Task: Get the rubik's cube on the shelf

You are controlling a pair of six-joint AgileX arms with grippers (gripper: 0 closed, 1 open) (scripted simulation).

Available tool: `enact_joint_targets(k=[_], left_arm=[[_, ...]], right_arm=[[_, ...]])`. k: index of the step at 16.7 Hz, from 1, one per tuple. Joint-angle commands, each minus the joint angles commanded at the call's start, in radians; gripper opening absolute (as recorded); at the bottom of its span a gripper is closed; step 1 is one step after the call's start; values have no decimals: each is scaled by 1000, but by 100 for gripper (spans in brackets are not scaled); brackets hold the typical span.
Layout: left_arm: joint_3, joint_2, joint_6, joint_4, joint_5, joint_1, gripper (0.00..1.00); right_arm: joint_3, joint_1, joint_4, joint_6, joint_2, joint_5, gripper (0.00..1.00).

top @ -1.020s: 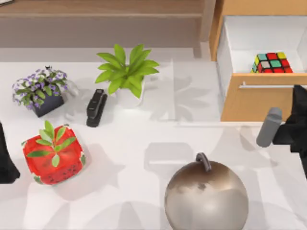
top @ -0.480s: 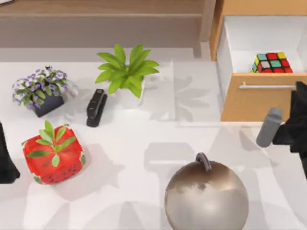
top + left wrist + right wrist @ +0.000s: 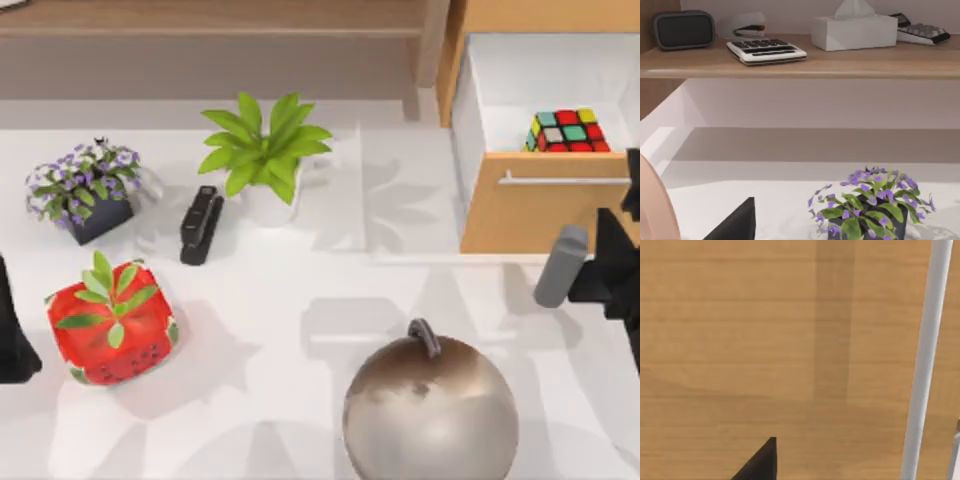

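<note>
Right gripper (image 3: 628, 215), finger state unclear, hangs beside the open drawer (image 3: 545, 205); reaching for the rubik's cube (image 3: 568, 131), it may clip the drawer front.

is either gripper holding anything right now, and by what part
Nothing is held. The rubik's cube sits free in the open drawer; the right gripper is at the drawer front, the left gripper parked at the table's left edge.
</note>
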Motion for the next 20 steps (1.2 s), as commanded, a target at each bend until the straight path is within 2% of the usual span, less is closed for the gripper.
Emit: enact_joint_targets(k=[13, 20], left_arm=[[0, 0, 0, 0, 0, 0, 100], [0, 0, 0, 0, 0, 0, 100]], right_arm=[[-73, 31, 66, 0, -8, 32, 100], [-48, 70, 1, 33, 6, 8, 100]])
